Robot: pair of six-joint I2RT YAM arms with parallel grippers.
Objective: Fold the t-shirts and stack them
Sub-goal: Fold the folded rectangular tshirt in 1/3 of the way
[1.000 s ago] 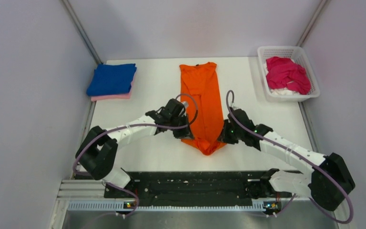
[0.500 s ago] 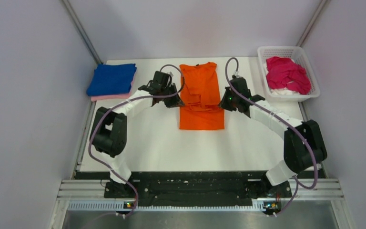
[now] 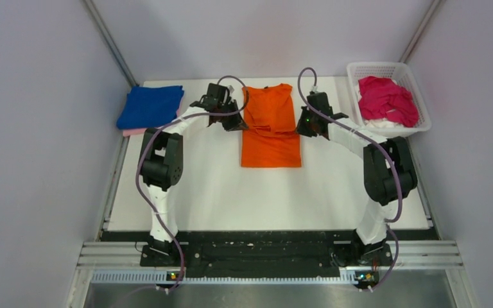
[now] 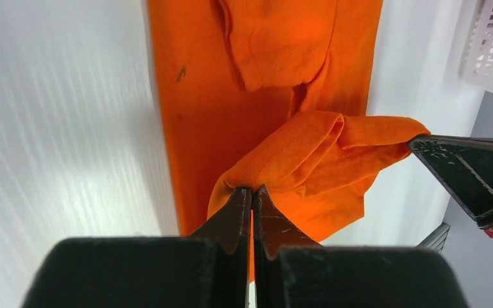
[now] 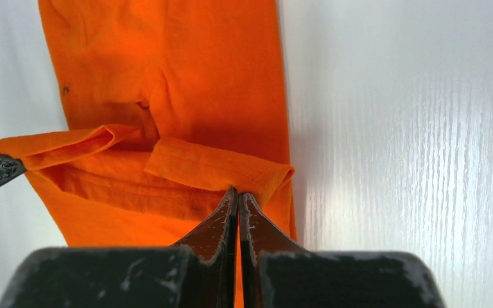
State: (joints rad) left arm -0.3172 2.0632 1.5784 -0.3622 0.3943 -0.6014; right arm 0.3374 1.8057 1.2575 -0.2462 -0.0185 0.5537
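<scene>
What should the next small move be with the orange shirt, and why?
Probably lower the hem onto the shirt's middle, short of the collar, and release it there. Both pairs of jaws are shut on the hem corners of the orange t-shirt, and the pinched hem hangs lifted over the shirt's middle, short of the collar.

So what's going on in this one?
Both arms are mid-fold on the orange t-shirt: the left gripper and right gripper are each shut on a corner of its doubled-over layer, one at each side. A folded blue t-shirt lies on a pink t-shirt at far left; the magenta t-shirt sits in the white basket.
</scene>
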